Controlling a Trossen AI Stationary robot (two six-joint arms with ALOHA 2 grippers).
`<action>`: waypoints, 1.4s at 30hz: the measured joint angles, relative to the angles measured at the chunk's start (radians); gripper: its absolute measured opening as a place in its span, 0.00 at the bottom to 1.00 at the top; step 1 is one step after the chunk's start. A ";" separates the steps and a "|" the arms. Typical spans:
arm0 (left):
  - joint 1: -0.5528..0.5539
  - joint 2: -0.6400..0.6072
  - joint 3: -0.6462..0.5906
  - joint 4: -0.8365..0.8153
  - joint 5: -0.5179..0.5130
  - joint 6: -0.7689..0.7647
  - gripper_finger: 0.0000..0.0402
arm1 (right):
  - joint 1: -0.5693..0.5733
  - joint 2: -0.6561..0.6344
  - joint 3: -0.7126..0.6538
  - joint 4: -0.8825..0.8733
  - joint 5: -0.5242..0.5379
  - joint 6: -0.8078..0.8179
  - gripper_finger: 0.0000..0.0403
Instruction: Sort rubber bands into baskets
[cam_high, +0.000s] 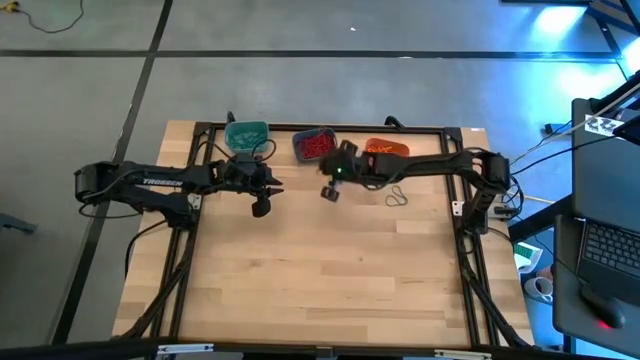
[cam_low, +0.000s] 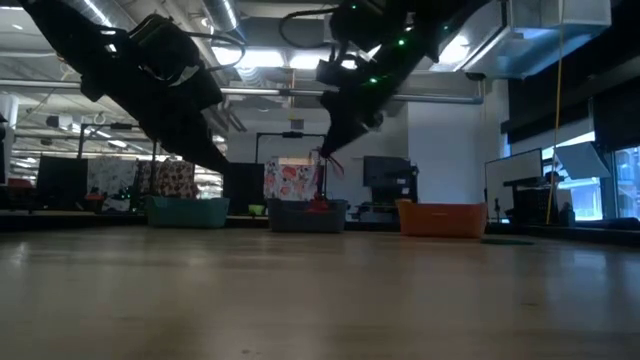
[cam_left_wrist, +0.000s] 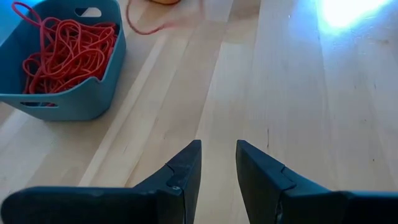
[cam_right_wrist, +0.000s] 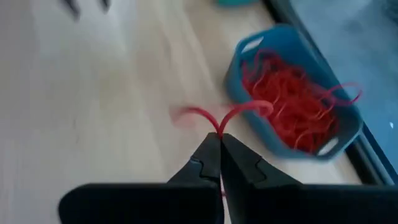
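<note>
The right gripper (cam_right_wrist: 220, 142) is pinched tight on a red rubber band (cam_right_wrist: 227, 118) — the loop sticks out past the fingertips in two curved ends. In the low view the same gripper (cam_low: 328, 150) hangs above the table w/ the band (cam_low: 335, 163) dangling from its tips, clear of the wood. From above it sits (cam_high: 329, 192) just in front of the slate blue basket (cam_high: 314, 146), over bare tabletop.

That slate blue basket (cam_right_wrist: 298, 106) is heaped w/ red bands, a few loops hanging over its rim; same pile shows in the left wrist view (cam_left_wrist: 65, 59).

Left gripper (cam_left_wrist: 217, 163) — fingers parted w/ a narrow gap, nothing between them, held over the wooden table (cam_high: 320, 280). In the high view it is (cam_high: 261, 207) in front of the teal basket (cam_high: 246, 136), well apart from the right gripper.

The orange basket (cam_high: 385, 150) stands to the other side of the slate blue one; all three are in a row along the far table edge — seen too in the low view: teal (cam_low: 187, 211), slate blue (cam_low: 307, 215), orange (cam_low: 441, 219). A single loose band lies on the table in front of the orange basket.
</note>
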 joint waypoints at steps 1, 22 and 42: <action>0.000 0.000 0.000 0.000 0.000 0.000 0.24 | -0.014 0.000 0.000 0.030 -0.001 -0.009 0.02; 0.000 0.000 0.000 0.000 0.000 0.002 0.24 | -0.205 0.098 0.002 0.346 -0.028 0.020 0.04; 0.000 0.000 0.000 -0.008 0.000 0.005 0.24 | -0.135 -0.136 0.005 -0.298 -0.063 0.053 0.46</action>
